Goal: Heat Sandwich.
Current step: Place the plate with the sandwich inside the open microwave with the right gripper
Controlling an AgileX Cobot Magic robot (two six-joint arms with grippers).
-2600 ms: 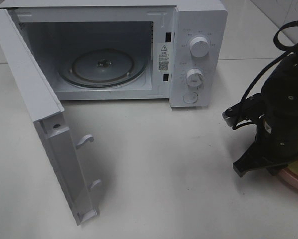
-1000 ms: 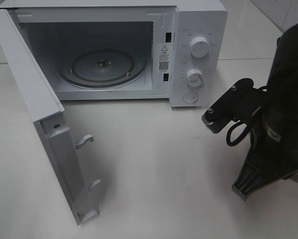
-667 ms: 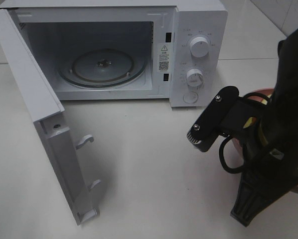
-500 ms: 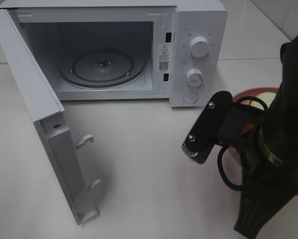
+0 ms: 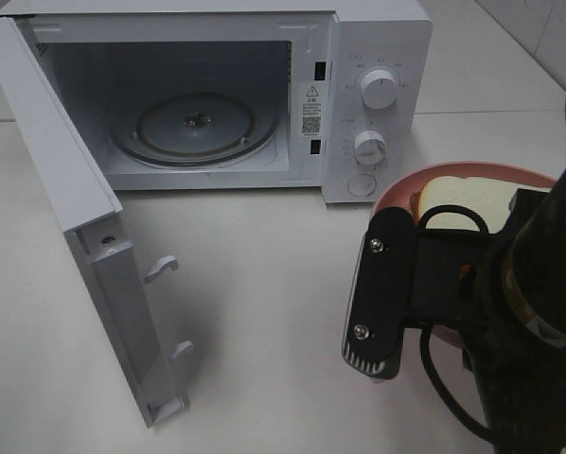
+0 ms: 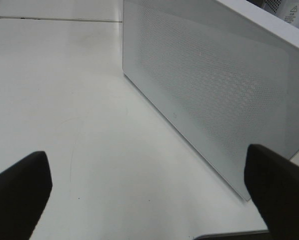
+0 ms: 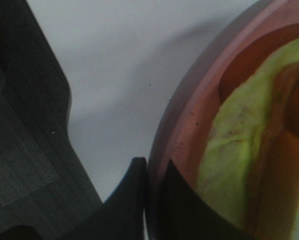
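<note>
Table (image 5: 264, 369): white, bears microwave.
Microwave (image 5: 397, 47): at back, white.
Door (image 5: 65, 180): swung wide open to left.
Right arm (image 5: 539, 312): black, low right in high view, covers part of plate.
Plate (image 5: 397, 189): pink, round, right of microwave, near knobs (image 5: 378, 90).
Turntable (image 5: 196, 128): glass, inside cavity.
Sandwich (image 5: 458, 200): on plate, white bread, green-yellow filling.
Right gripper (image 7: 150, 169): pinched tight on plate rim.
Left gripper (image 6: 149, 200): fingers spread wide, holding nothing, beside door's meshed outer face.
</note>
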